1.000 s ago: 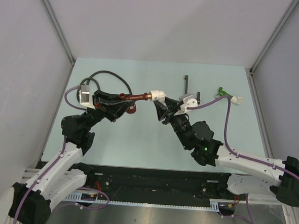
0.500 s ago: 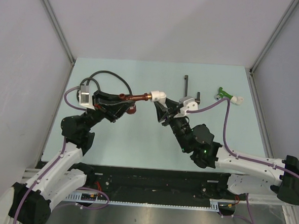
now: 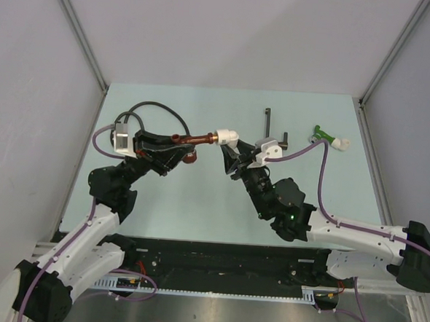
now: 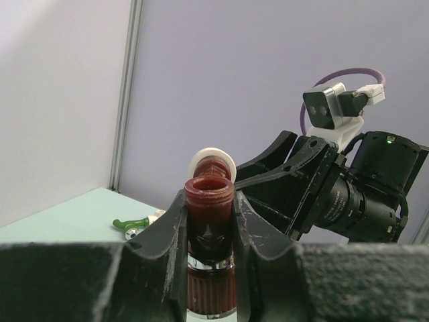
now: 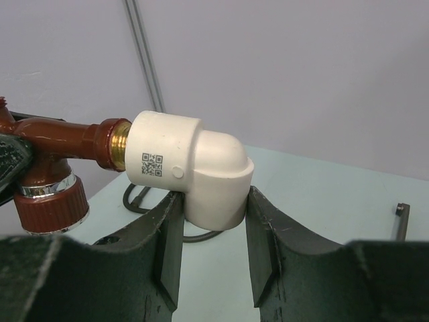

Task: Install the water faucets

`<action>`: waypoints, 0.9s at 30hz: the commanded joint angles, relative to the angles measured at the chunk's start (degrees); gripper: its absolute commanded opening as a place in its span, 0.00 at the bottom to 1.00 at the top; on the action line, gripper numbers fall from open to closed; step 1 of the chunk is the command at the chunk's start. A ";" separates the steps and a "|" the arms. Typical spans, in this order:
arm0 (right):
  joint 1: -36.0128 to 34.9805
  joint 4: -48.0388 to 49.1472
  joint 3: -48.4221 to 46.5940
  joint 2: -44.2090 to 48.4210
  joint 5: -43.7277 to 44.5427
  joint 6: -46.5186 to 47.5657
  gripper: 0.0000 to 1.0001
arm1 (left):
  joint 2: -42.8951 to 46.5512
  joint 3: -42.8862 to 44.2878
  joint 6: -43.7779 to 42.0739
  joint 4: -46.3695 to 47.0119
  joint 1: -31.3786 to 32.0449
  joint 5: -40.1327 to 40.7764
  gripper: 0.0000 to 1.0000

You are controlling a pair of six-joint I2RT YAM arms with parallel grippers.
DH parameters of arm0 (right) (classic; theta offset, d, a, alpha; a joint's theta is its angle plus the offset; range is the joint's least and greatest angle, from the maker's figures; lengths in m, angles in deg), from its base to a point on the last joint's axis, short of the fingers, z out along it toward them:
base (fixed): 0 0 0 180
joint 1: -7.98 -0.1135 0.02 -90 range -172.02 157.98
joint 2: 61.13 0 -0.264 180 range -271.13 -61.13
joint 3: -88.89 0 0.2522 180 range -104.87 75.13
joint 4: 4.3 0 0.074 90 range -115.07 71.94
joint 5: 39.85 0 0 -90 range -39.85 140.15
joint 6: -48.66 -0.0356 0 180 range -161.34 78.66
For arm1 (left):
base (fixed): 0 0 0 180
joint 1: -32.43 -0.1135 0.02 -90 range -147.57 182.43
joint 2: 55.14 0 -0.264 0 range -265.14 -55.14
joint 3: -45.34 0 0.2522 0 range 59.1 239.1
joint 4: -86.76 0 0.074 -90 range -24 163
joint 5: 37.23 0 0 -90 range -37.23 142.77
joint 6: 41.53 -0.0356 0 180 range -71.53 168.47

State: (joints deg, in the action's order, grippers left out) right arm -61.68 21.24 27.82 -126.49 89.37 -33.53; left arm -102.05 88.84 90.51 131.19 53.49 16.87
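- As I watch from above, my left claw (image 3: 181, 147) grips the brown faucet (image 3: 195, 139) over the surface (image 3: 198, 204).
- My right claw (image 5: 213, 202) clamps its white elbow (image 5: 194, 168).
- I see the green faucet (image 3: 321, 132) lying far right.

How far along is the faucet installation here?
The green faucet looks finished, a white fitting at its end. In hand: left gripper clamps the reddish-brown faucet, right gripper grips the white elbow fitting on its brass thread, thread partly showing. Left: only the reddish-brown faucet and its elbow.
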 commanded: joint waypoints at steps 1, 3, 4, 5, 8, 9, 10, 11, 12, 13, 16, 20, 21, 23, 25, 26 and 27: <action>-1.17 2.53 -3.05 -0.47 0.59 1.15 0.00 | 0.07 -0.20 -0.73 2.45 1.61 -0.93 0.00; -1.52 1.74 -3.57 -0.73 0.68 2.20 0.00 | 0.42 0.23 -2.22 0.62 1.62 -0.84 0.00; -1.78 0.26 -3.84 -0.82 0.68 2.55 0.00 | 0.68 0.41 -2.92 -0.35 1.53 -0.75 0.00; -1.79 -0.45 -4.02 -0.64 0.68 2.64 0.00 | 1.12 1.02 -3.71 -1.49 1.62 -0.58 0.00; -2.05 -2.92 -4.54 -0.12 0.07 3.35 0.00 | 1.48 2.16 -5.91 -4.84 1.62 -0.92 0.00; -2.14 -3.62 -4.63 0.15 0.15 3.87 0.00 | 1.39 2.69 -6.88 -7.19 1.62 -1.19 0.00; -2.14 -4.93 -4.90 0.41 0.07 3.96 0.00 | 1.30 3.22 -7.41 -8.35 1.62 -1.45 0.00; -2.14 -5.47 -4.98 0.59 -0.02 4.14 0.00 | 1.13 3.83 -7.76 -9.14 1.62 -1.71 0.00; -2.14 -5.99 -4.99 1.02 -0.02 4.14 0.00 | 1.12 4.01 -7.94 -9.41 1.62 -2.07 0.00; -2.22 -6.87 -5.07 1.29 -0.02 3.97 0.00 | 0.95 3.93 -7.85 -9.33 1.62 -2.16 0.00; -2.14 -7.93 -5.07 1.82 -0.46 3.26 0.00 | 0.25 3.75 -6.71 -7.93 1.62 -3.21 0.00; -2.14 -9.42 -5.95 1.56 -1.08 1.16 0.00 | -1.07 2.96 -4.60 -3.89 1.79 -4.35 0.00; -2.22 -9.77 -6.13 1.47 -0.90 0.63 0.00 | -1.25 2.78 -4.17 -3.36 1.88 -4.44 0.00; -2.14 -10.57 -6.22 1.47 -0.64 -1.03 0.00 | -1.51 2.09 -3.55 -1.08 1.97 -4.44 0.00; -2.14 -11.18 -6.39 1.47 -0.02 -2.18 0.00 | -1.77 1.55 -2.76 0.33 2.23 -4.35 0.00; -2.14 -11.53 -6.48 1.55 0.15 -3.23 0.00 | -1.95 1.20 -2.41 1.21 2.32 -4.27 0.00; -2.14 -12.32 -6.74 1.55 0.50 -3.68 0.00 | -1.95 1.20 -2.49 1.39 2.67 -4.35 0.00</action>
State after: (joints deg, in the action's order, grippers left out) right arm -62.47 9.75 24.47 -125.38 93.44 -33.15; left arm -103.52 90.33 85.85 127.83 54.30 15.05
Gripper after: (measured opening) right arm 0.409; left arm 0.273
